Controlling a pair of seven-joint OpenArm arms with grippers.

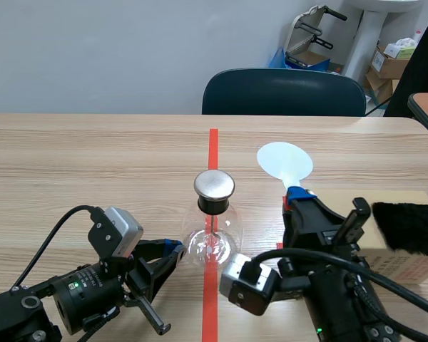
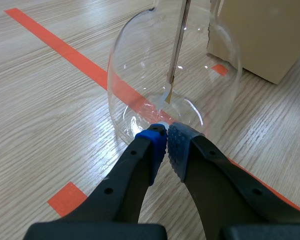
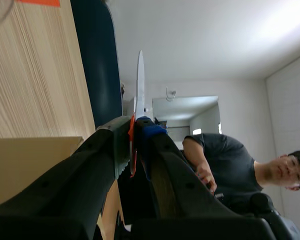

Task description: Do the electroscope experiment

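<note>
Electroscope has its top cut off in the left wrist view, where only the lower bulb shows. There is one: a clear round glass flask with black stopper, shiny metal cap disc and thin metal rod inside, a small pale leaf at the rod's tip. It stands mid-worktop on the red tape line. Left gripper is fully closed on nothing, dotted pads together, tips against the flask's base on the robot's side. Right gripper, just right of the electroscope, is clamped on the stem of one flat pale-blue paddle with a round head, held out level. The stem is mostly hidden between the fingers, and in the right wrist view the paddle is edge-on, a thin sliver. One cardboard box sits right of the electroscope, with a fuzzy black piece on it, cut off at the edge; can't tell what. One dark chair stands beyond the electroscope. One person shows past the right gripper, partly hidden.
</note>
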